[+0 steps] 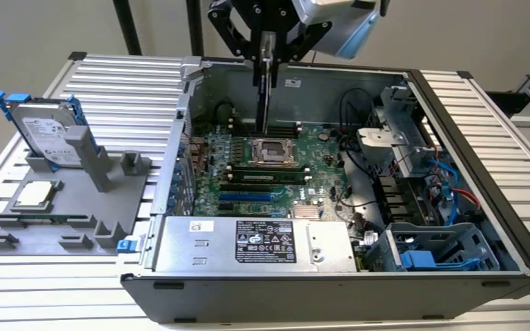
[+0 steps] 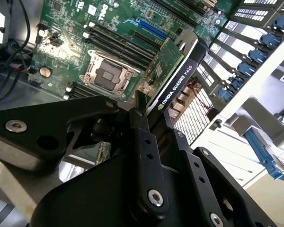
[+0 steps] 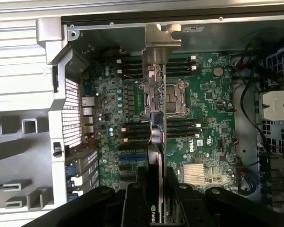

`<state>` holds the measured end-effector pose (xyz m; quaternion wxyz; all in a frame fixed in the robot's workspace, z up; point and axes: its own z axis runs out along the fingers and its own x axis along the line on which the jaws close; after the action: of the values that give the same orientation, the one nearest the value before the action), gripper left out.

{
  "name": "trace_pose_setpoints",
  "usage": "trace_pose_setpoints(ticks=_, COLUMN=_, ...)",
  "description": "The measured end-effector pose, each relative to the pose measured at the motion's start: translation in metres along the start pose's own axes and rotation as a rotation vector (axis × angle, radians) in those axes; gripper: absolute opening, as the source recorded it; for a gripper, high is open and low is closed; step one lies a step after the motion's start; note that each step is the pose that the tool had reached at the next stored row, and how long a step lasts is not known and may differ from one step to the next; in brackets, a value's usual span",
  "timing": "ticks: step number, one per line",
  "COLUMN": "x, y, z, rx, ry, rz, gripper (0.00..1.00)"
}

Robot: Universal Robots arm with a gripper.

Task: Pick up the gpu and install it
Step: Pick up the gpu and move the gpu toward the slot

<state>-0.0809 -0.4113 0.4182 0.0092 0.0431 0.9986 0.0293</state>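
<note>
One gpu point(image 1: 264, 89) hangs edge-on from the gripper point(image 1: 268, 55) above the open computer case point(image 1: 339, 303). Its long side runs roughly level over the motherboard point(image 1: 325, 148). In the exterior view its near end appears just behind the empty processor socket point(image 1: 272, 150); whether it touches the board cannot be told. The black fingers point(image 2: 143, 137) are clamped against the card's two faces at its upper edge, so the card is gripped and off any surface. In the second wrist view the green circuit face is turned toward the socket and a black edge faces the other way. In the first wrist view the card appears as a thin strip crossing the socket, with its silver end bracket point(image 3: 162, 40) at the end farthest from the gripper, over the memory slots point(image 3: 180, 64). A silver power supply point(image 1: 210, 241) lies along the case's near side. On the exterior view's left, right beside the case, a grey fixture point(image 1: 108, 207) rests on the slatted table point(image 1: 118, 83). It holds a hard drive point(image 1: 42, 131) upright in a blue frame, and a square processor chip point(image 1: 35, 194) lies flat on it.
</note>
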Motion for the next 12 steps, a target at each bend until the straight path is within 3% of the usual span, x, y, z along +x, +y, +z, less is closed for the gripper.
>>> trace_pose_setpoints(ticks=12, x=-0.0155, y=0.0061, z=0.0006, rx=0.0, ry=0.0, rz=0.0, gripper=0.0)
